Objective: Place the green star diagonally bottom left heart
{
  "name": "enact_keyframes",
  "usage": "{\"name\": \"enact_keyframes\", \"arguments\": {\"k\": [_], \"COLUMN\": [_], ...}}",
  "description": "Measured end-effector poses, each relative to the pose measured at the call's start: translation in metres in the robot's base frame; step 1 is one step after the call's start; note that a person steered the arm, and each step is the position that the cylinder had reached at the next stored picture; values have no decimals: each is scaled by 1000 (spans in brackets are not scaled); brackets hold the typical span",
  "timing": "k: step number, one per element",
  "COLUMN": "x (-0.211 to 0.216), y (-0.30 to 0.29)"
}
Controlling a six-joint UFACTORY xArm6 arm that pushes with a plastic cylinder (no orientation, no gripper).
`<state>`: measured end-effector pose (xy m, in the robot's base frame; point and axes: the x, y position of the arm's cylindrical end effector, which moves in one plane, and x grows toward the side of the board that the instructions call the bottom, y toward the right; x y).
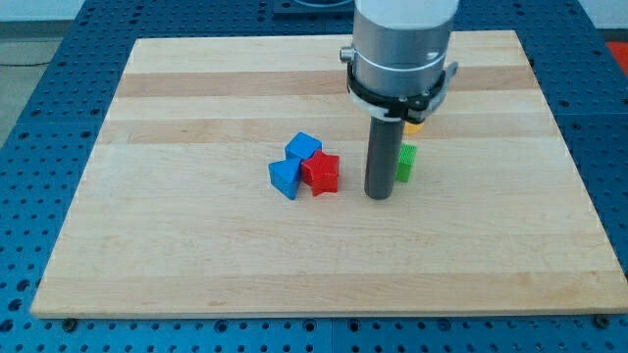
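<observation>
My tip (378, 196) rests on the board near its middle. A green block (405, 162) sits just to the right of the rod, mostly hidden by it, so its shape cannot be made out. A yellow block (413, 125) peeks out behind the arm's body above the green one; its shape is hidden. To the tip's left lies a tight cluster: a red star-like block (320, 173), a blue cube (303, 147) above it, and a second blue block (285, 177) at its left. The red block is a short gap from my tip.
The wooden board (196, 245) lies on a blue perforated table (39, 78). The arm's grey cylindrical body (402, 49) hangs over the board's upper middle and hides what lies under it.
</observation>
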<state>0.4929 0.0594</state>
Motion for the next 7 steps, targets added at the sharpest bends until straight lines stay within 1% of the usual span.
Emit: {"name": "enact_keyframes", "arguments": {"k": [1,4,7], "x": [1,-34,-42], "y": [18,21,21]}}
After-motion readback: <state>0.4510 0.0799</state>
